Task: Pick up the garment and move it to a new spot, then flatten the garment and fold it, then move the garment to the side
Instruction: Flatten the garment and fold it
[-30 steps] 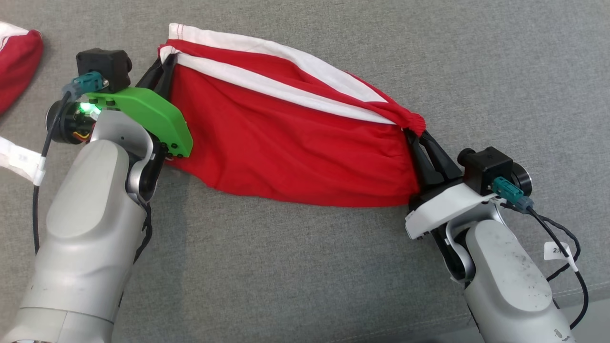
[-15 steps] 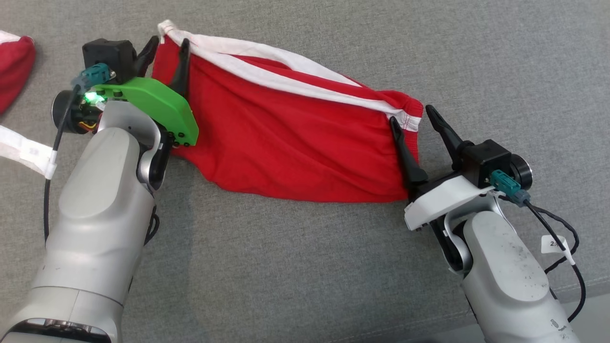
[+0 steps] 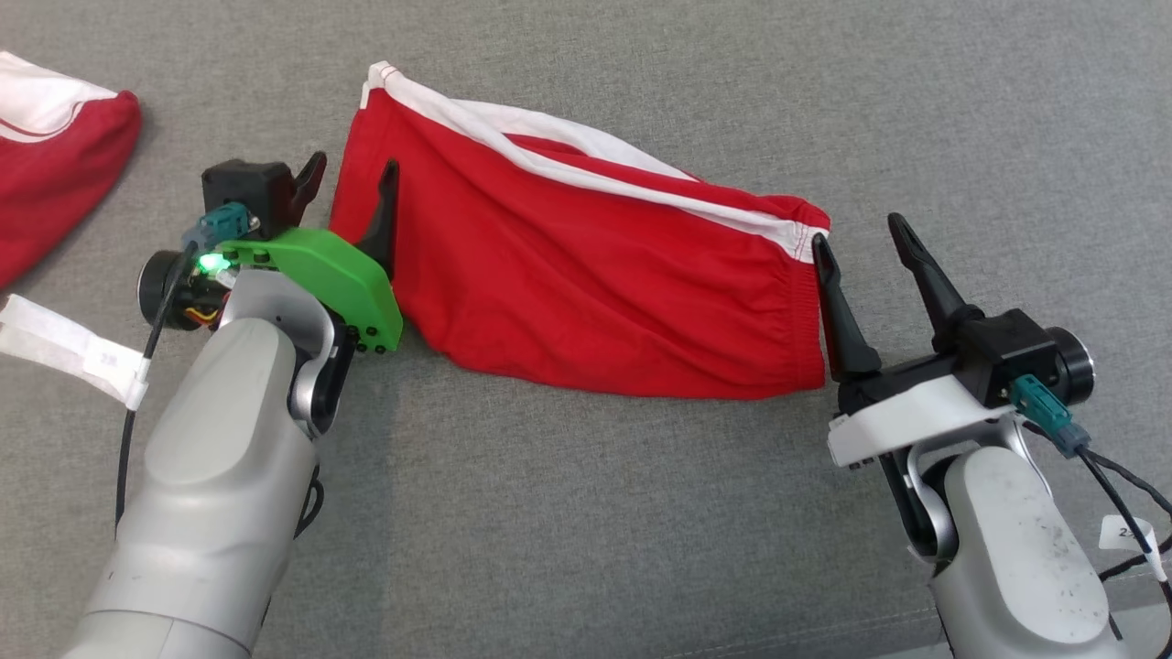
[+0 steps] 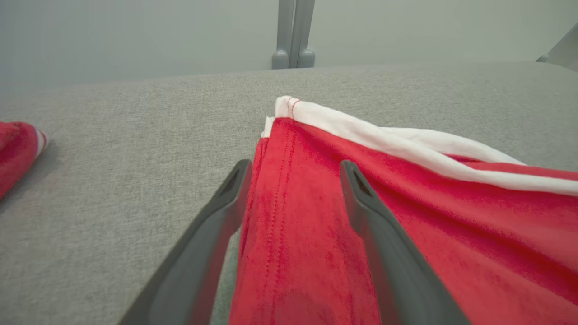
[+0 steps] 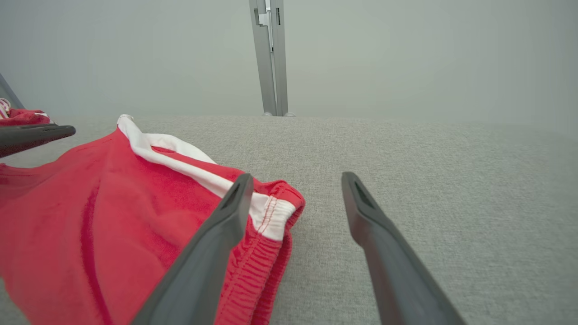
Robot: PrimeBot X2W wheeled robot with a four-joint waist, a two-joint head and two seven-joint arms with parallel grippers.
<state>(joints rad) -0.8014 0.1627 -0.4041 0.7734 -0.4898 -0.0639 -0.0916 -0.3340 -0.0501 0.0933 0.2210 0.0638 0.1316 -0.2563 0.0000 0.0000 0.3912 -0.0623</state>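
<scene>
I'm seeing my left hand (image 3: 354, 165) sitting spread astride one end of the red garment (image 3: 586, 284) on the bench (image 3: 586, 513); my right hand (image 3: 856, 231) is gaping beside the other end, perhaps touching.

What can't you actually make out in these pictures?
Head view: other red cloth, cut off by the left edge.
Head view: red shorts' lower-left corner, hidden behind the left arm's green cover.
Head view: label on the right arm's cable, print too small.
</scene>
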